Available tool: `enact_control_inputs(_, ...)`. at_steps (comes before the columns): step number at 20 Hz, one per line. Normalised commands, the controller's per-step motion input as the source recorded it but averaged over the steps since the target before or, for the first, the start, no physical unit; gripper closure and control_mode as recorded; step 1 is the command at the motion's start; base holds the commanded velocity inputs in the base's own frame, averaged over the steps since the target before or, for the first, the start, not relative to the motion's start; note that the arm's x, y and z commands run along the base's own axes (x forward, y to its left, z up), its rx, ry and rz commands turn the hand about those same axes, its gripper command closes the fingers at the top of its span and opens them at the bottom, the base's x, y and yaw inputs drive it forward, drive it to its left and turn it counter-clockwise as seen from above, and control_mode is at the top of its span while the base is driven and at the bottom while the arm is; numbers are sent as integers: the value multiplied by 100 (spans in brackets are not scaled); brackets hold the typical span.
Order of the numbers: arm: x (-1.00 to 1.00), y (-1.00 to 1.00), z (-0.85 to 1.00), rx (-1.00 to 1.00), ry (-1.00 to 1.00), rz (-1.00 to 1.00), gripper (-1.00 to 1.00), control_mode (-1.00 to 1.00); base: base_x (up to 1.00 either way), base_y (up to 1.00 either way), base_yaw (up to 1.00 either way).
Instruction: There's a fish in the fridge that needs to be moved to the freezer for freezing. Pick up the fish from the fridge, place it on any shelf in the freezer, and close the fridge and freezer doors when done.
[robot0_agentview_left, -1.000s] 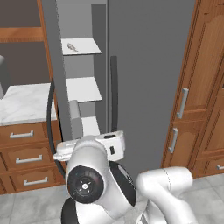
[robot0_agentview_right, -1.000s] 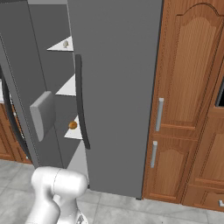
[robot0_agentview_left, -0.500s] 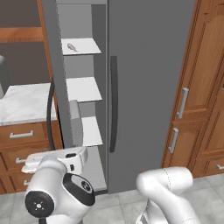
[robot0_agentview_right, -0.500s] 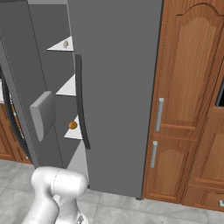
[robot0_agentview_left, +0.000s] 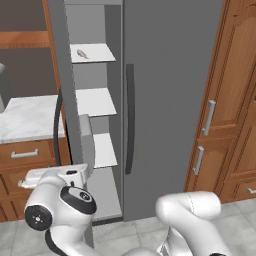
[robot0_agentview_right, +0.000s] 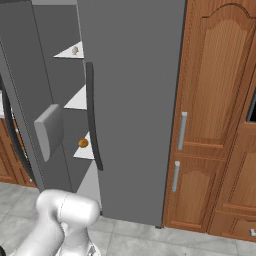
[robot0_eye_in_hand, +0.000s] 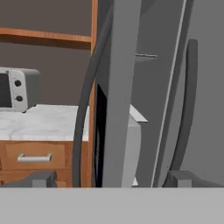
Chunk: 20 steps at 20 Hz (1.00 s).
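Observation:
The fish (robot0_agentview_left: 81, 53) is a slim grey-tan sliver lying on the top white shelf (robot0_agentview_left: 95, 52) of the open freezer (robot0_agentview_left: 92, 125). In the right base view it shows as a small pale lump, the fish (robot0_agentview_right: 75, 50). The freezer door (robot0_agentview_right: 25, 100) stands swung open to the left. The fridge door (robot0_agentview_left: 170, 100) beside it is closed, its dark bar handle (robot0_agentview_left: 130, 117) upright. My hand (robot0_agentview_left: 52, 175) hangs low at the left, outside the freezer door. My gripper (robot0_eye_in_hand: 113, 179) is open and holds nothing, and it faces the edge of the freezer door (robot0_eye_in_hand: 118, 87).
A small orange ball (robot0_agentview_right: 83, 143) sits on a lower freezer shelf. A grey bin (robot0_agentview_right: 48, 131) juts from the inside of the freezer door. A marble counter (robot0_agentview_left: 27, 117) with wooden drawers and a toaster oven (robot0_eye_in_hand: 17, 89) lies to the left. Wooden cabinets (robot0_agentview_left: 225, 100) stand to the right.
My arm has swung down and to the left, from in front of the freezer opening to low beside the open freezer door. The gripper stays open. The fish and both doors have not moved.

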Motion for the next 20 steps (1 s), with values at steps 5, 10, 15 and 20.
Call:
enact_control_inputs(5,41,20,-21,0,-1,0,-100,-100,0,0,0)
enact_control_inputs(10,22,60,-25,0,-1,0,-100,-100,0,0,0)
enact_control_inputs(15,49,47,-25,0,-2,0,-100,-100,0,0,0)
enact_control_inputs(20,57,7,-36,0,0,-2,-100,-100,0,0,0)
